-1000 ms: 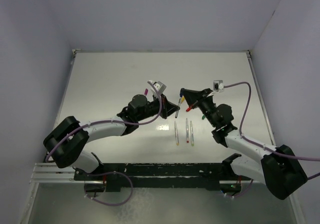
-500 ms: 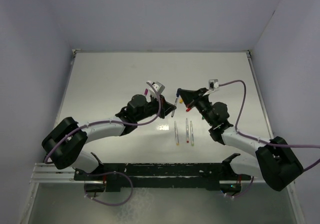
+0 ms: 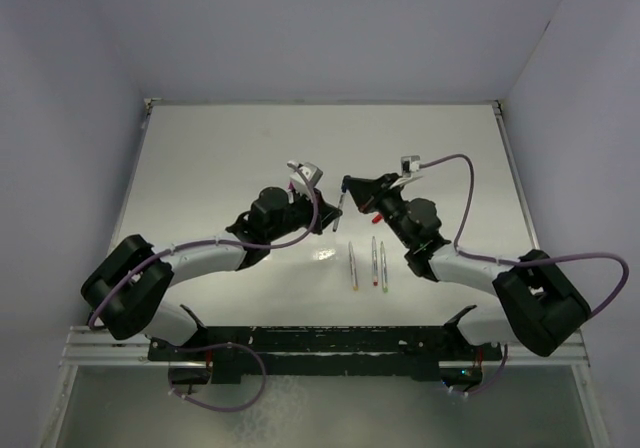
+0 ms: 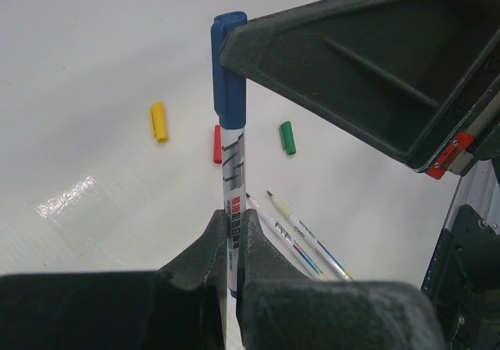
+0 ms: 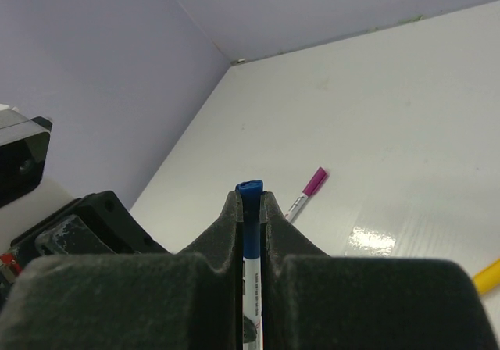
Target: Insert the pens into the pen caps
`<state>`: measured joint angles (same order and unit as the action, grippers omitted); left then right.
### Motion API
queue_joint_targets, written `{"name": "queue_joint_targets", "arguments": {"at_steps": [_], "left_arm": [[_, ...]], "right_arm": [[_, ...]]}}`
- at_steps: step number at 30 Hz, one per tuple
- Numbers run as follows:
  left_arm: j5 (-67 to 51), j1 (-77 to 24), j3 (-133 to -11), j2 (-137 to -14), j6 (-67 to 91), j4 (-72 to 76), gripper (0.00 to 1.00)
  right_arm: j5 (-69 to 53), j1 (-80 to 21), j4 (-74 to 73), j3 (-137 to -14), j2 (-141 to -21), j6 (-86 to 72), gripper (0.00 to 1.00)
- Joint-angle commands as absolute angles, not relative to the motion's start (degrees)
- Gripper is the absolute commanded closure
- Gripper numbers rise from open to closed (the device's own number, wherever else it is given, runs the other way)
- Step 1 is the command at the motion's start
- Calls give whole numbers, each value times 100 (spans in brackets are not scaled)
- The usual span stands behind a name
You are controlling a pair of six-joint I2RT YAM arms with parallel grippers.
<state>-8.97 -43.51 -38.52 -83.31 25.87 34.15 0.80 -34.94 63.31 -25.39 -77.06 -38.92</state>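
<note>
A silver-grey pen (image 4: 233, 178) stands upright in my left gripper (image 4: 233, 217), which is shut on its lower shaft. The blue pen cap (image 4: 228, 73) sits over the pen's upper end. My right gripper (image 5: 250, 198) is shut on that blue cap (image 5: 250, 190), and the pen's shaft (image 5: 251, 287) runs down between its fingers. In the top view the two grippers (image 3: 335, 223) (image 3: 344, 186) meet tip to tip over the table's middle. Yellow (image 4: 158, 121), red (image 4: 217, 144) and green (image 4: 287, 137) caps lie loose on the table. Three uncapped pens (image 3: 372, 264) lie side by side below.
A pen wearing a purple cap (image 5: 307, 194) lies on the white table behind the left gripper. The right arm's links and purple cable (image 3: 455, 198) arch over the caps. Grey walls close in the table at the back and on both sides.
The right gripper has swung left with the blue cap, and the left gripper shifted slightly left with the pen. The cap now sits on the pen's end.
</note>
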Motion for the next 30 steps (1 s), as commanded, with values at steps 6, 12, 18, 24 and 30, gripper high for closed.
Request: {"name": "queue_joint_targets", "arguments": {"at_steps": [6, 12, 18, 24, 30], "left_arm": [[-319, -4079, -4334, -7600, 2179, 4899, 100], [-24, -4079, -4350, -7637, 1821, 3569, 100], [387, -4079, -4531, -7962, 1488, 2502, 100], [1174, -4078, -5196, -8610, 1232, 1382, 100], [1774, -3962, -5936, -9452, 1089, 329, 100]], "right_arm": [[26, -3883, 3777, -3036, -7577, -3421, 100], [1026, -3878, 3048, -3993, -7027, -2815, 55], [2174, -3871, 2646, -4473, -6090, -2210, 38], [3104, -3867, 2214, -4065, -5188, -2173, 30], [3500, -3854, 1283, -3708, -4578, -2613, 31]]}}
